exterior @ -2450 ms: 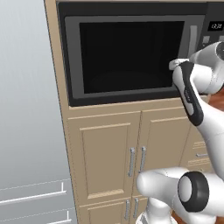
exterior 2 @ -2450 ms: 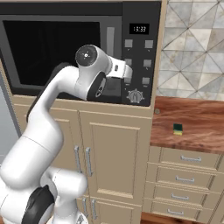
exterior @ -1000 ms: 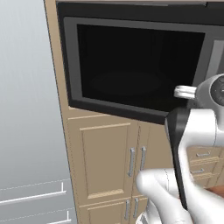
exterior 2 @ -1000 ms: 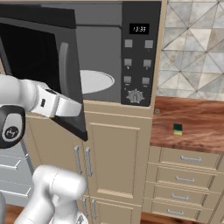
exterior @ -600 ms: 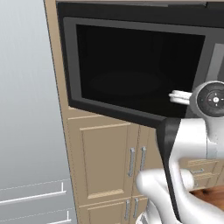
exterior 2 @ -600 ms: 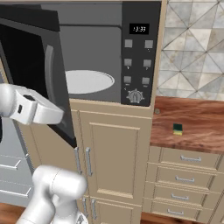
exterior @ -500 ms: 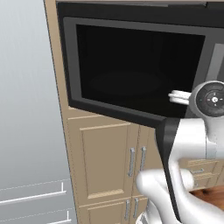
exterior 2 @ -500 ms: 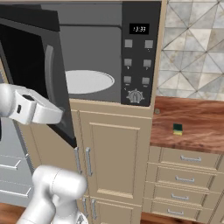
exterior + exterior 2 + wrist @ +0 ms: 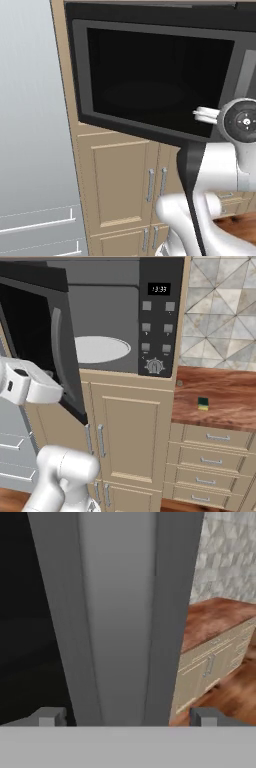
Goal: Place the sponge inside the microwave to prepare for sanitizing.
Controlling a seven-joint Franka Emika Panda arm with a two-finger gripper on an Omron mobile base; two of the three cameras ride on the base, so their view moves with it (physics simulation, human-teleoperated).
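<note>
Nearest the hand, the gripper (image 9: 125,717) has its jaws spread wide on either side of the door (image 9: 117,612) edge and holds nothing, so the step is best finished by drawing straight back clear of the door before swinging right (a sideways move now could knock it shut). Beyond, the microwave (image 9: 107,331) stands open with its turntable (image 9: 100,349) bare, its display (image 9: 159,289) reading 13:33, and the sponge (image 9: 202,403) lies on the wooden counter (image 9: 220,401) to the microwave's right, not yet picked up

Microwave door swung outward

The dark glass door of the microwave (image 9: 150,85) is seen angled above beige cabinet doors (image 9: 125,185); a grey panel (image 9: 30,125) stands left.
</note>
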